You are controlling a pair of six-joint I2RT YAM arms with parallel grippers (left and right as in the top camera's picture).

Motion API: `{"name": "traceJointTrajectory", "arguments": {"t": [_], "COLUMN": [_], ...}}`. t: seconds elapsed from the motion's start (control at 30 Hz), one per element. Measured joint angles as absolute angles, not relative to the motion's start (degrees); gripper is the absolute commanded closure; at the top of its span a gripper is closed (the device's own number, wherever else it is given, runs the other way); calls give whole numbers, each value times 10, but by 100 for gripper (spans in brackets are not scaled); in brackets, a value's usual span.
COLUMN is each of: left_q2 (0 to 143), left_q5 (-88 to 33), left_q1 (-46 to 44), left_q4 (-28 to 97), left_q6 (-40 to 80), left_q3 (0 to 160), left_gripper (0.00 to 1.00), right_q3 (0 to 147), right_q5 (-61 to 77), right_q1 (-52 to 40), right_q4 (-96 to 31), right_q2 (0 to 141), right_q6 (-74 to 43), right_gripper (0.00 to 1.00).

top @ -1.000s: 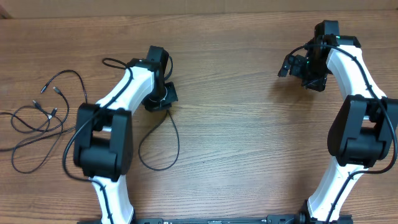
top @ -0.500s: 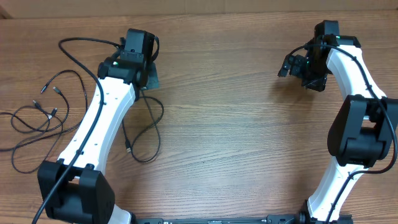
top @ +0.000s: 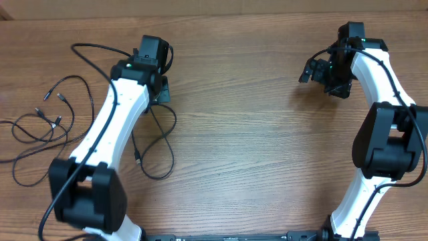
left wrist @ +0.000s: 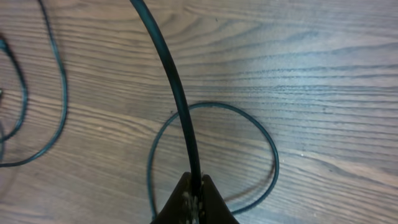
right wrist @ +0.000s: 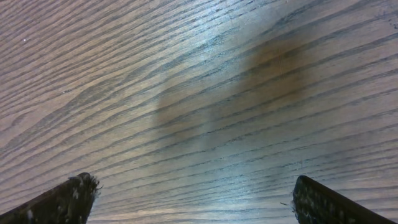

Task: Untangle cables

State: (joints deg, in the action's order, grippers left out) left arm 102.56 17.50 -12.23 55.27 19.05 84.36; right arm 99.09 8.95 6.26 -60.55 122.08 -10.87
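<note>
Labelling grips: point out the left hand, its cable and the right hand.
left hand [left wrist: 194, 186], left wrist view, between shut fingertips.
cable [left wrist: 177, 93], left wrist view, raised stretch.
right hand [right wrist: 194, 183], right wrist view, open gap.

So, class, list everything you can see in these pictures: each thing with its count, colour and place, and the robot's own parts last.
Table: one, brown wood, under everything.
Strip: one, pale tan, along the table's far edge.
Loose cables: several, exact count unclear, black with grey tips, overlapping at the table's left edge.
Held cable: one, black, pinched by the left gripper, looping on the table beside the left arm.
Left arm: one, white and black, left side.
Right arm: one, white and black, right side.
Left gripper: one, black, shut on the held cable.
Right gripper: one, black, open over bare table.
</note>
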Motion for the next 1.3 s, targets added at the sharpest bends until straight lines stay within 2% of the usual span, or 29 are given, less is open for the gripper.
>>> {"name": "traceJointTrajectory", "arguments": {"t": [0.37, 0.4, 0.5, 0.67, 0.77, 1.13, 1.3], "left_q2": [1116, 1120, 1125, 1125, 1125, 1125, 1125], "left_q5": [167, 166, 164, 143, 112, 18, 6], "left_q1": [-122, -122, -122, -122, -122, -123, -124], "left_q4": [507, 506, 506, 508, 521, 584, 548], "left_q6": [189, 189, 182, 160, 139, 90, 87], "left_q3": [844, 844, 844, 844, 844, 839, 794], "left_gripper": [96, 91, 56, 28, 25, 25, 17], "right_q3": [991, 991, 991, 991, 991, 991, 991], "right_q5": [89, 89, 90, 90, 89, 90, 90], "right_q1": [63, 63, 63, 63, 63, 63, 63], "right_q4": [-605, -606, -605, -606, -606, -606, -605], "right_q2": [1221, 1221, 1221, 1221, 1221, 1221, 1221], "right_q6": [-109, -109, -109, -109, -109, -109, -109], "right_gripper": [0, 0, 0, 0, 0, 0, 0]}}
